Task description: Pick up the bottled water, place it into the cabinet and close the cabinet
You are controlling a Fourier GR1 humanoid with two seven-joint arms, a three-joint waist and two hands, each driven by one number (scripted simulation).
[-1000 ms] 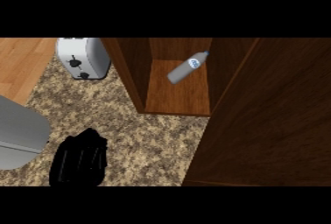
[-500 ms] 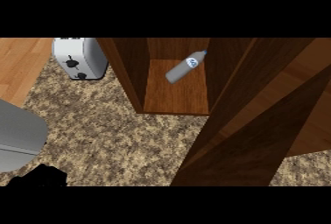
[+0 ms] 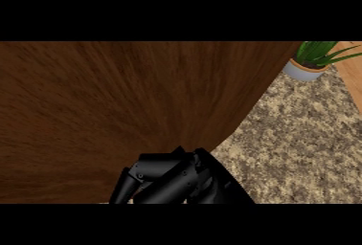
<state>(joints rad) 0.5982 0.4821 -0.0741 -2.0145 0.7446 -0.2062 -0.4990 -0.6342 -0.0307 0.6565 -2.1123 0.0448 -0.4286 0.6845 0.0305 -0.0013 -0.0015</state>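
Observation:
A large brown wooden cabinet door [image 3: 120,110] fills most of the head view and hides the cabinet's inside. The bottled water does not show. My right hand [image 3: 176,178] comes in at the lower middle, black, lying against the door's lower edge with relaxed fingers [image 3: 126,187] and nothing held. My left hand is out of sight.
Speckled granite counter [image 3: 297,143] shows to the right of the door. A green plant in a pale pot [image 3: 308,67] stands at the far right, next to a strip of light wood [image 3: 351,72].
The door has swung across the view, covering the open shelf, the bottle and the toaster. The left hand has left the view and the right hand has appeared at the door.

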